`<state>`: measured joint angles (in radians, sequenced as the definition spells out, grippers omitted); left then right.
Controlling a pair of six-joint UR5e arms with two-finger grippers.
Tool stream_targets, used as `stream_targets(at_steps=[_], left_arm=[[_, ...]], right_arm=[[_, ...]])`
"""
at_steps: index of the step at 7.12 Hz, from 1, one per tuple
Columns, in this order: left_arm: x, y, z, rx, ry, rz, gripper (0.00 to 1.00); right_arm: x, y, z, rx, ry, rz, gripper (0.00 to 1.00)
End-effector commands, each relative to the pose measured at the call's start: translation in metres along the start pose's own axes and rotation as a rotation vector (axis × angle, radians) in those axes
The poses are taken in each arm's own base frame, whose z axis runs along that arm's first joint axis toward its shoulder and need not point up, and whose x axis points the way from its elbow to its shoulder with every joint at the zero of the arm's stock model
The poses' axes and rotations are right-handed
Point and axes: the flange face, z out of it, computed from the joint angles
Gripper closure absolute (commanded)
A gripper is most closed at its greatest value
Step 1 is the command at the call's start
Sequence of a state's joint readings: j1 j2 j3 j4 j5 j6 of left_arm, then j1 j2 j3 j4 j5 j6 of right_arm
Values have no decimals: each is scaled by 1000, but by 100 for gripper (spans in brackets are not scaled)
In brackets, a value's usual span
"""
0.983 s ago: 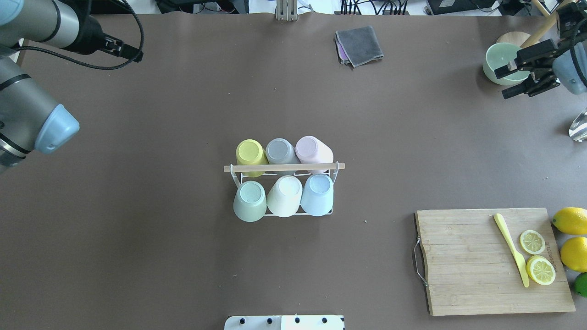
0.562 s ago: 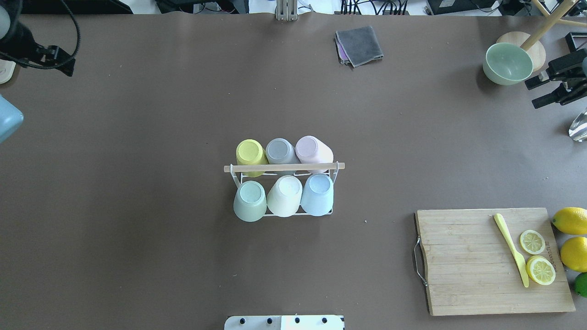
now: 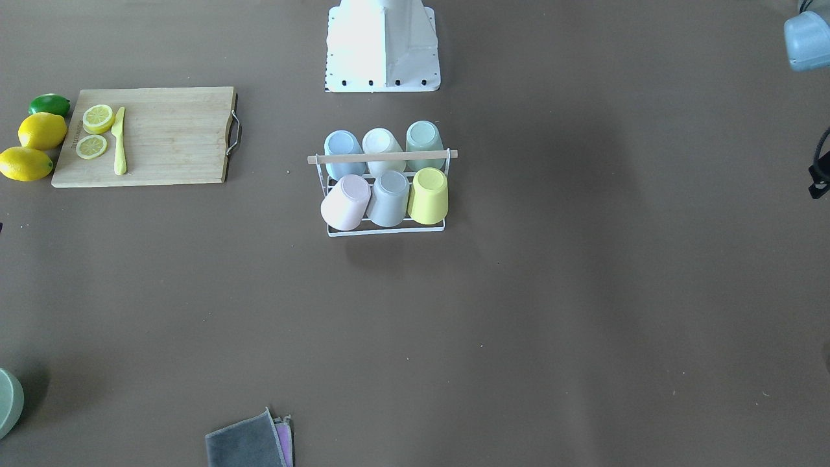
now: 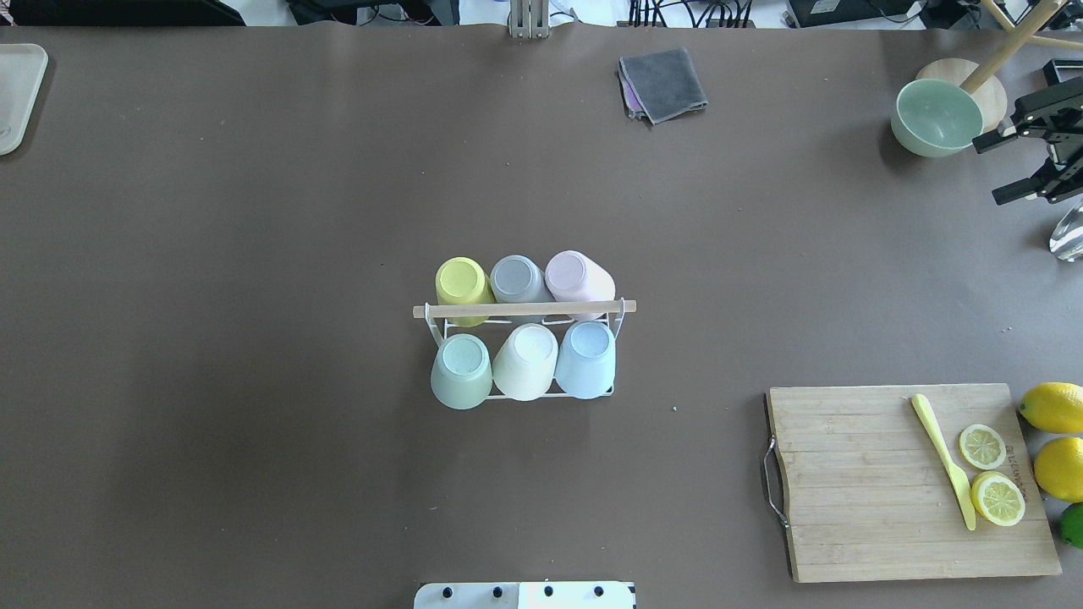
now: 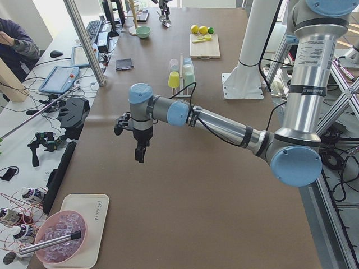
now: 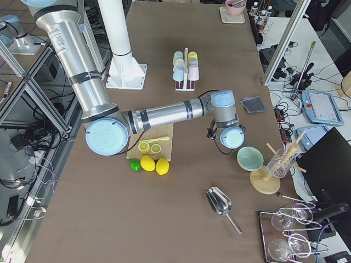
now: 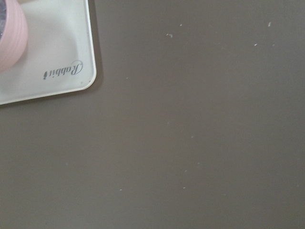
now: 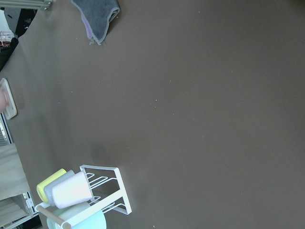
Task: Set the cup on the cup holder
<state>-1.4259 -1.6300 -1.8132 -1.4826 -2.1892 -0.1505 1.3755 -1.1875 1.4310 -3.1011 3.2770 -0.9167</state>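
Cup holder point(image 4: 525, 309): stands at the middle of the counter point(image 4: 254, 254), in the same spot as one second ago. All six places are filled, each cup mouth-down on a prong. The yellow cup point(image 4: 461, 282), grey cup point(image 4: 517, 279) and pink cup point(image 4: 577, 275) are in the far row. The green cup point(image 4: 461, 370), white cup point(image 4: 525, 361) and blue cup point(image 4: 585, 359) are in the near row. None has shifted.

Right gripper point(image 4: 992, 172): at the right edge of the overhead view, just beside the green bowl point(image 4: 935, 118). One second ago it lay across the bowl's rim; it has since drawn back toward the edge. Its fingers stand wide apart and hold nothing.

Left gripper point(image 5: 138, 157): one second ago the left arm filled the left side of the overhead view, then receded to the corner. It is now out of that view, uncovering a white tray point(image 4: 17, 89) at the far left corner. The exterior left view shows the gripper pointing down above bare counter, near the tray, which carries a pink bowl point(image 5: 59, 245). Whether its fingers are spread or closed cannot be told.

Unchanged: the grey cloth point(image 4: 664, 83) at the far edge, and the cutting board point(image 4: 863, 499) with the yellow knife point(image 4: 942, 461) and two lemon slices point(image 4: 981, 446) on it.
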Motion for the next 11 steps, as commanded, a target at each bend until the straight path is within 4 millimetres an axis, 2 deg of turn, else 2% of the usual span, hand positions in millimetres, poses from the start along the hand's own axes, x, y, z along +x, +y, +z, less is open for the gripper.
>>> stream_targets(at_steps=[1,2,3,4,7,8,9,11], left_arm=[[-80,60,1,-14,25,-49,3],[-99,82,5,-25,57,-93,3],[-101,88,8,-34,88,-122,3],[-100,89,12,-47,131,-177,3],[-96,89,10,-39,158,-171,3],[-94,88,8,-34,158,-169,3],[-94,88,8,-34,158,-169,3],[-95,89,9,-39,159,-171,3]], right_arm=[[3,0,8,-2,-1,156,0],[5,1,13,-3,3,193,0],[6,1,14,1,0,199,0],[4,1,15,1,-3,185,0],[7,-1,18,13,-15,156,0],[6,-8,31,30,-46,42,0],[9,-13,67,86,-107,-2,0],[6,-28,112,251,-229,-87,0]])
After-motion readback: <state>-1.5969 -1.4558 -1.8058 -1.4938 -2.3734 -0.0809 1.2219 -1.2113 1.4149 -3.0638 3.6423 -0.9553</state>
